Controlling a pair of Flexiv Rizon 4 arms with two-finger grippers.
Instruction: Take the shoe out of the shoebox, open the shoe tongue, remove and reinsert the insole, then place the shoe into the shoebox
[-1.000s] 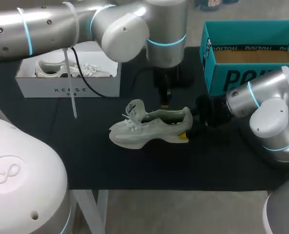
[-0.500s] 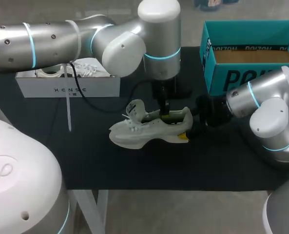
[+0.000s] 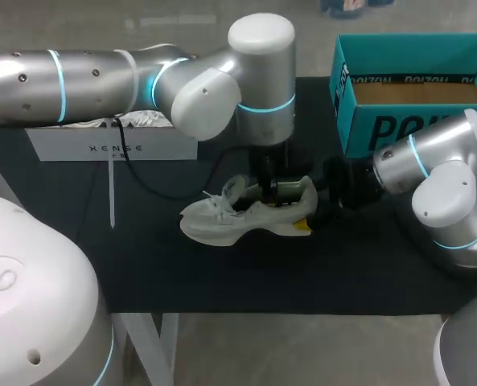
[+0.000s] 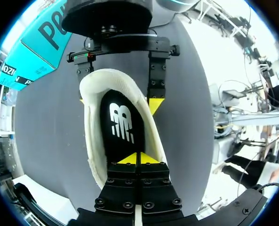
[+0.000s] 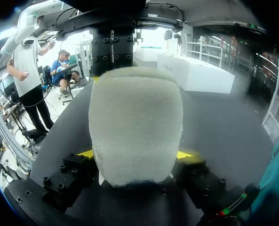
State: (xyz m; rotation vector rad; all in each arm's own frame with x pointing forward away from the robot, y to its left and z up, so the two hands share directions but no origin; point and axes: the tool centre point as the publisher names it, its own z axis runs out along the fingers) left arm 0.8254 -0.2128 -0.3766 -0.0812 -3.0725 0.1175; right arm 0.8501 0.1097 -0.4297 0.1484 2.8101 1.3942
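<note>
Black surface (image 3: 141,257) carries the white shoe (image 3: 246,213) left of the teal shoebox (image 3: 399,129), its heel (image 5: 134,117) clamped from both sides by the right end effector (image 5: 134,154). The left end effector (image 4: 139,158), fingers (image 4: 129,159) closed together, sits on the black insole (image 4: 118,127) inside the shoe. Judged light and soft, the shoe is firmest at the heel; the thin insole likely bends, so pinch its edge.

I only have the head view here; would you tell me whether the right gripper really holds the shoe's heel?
Observer: Yes. In the right wrist view the right gripper has one yellow tip against each side of the shoe at its heel.
Operator: Thank you. How do the left gripper's fingers stand?
Observer: The left gripper is shut, its tips pressed together over the black insole, which lies inside the shoe.
</note>
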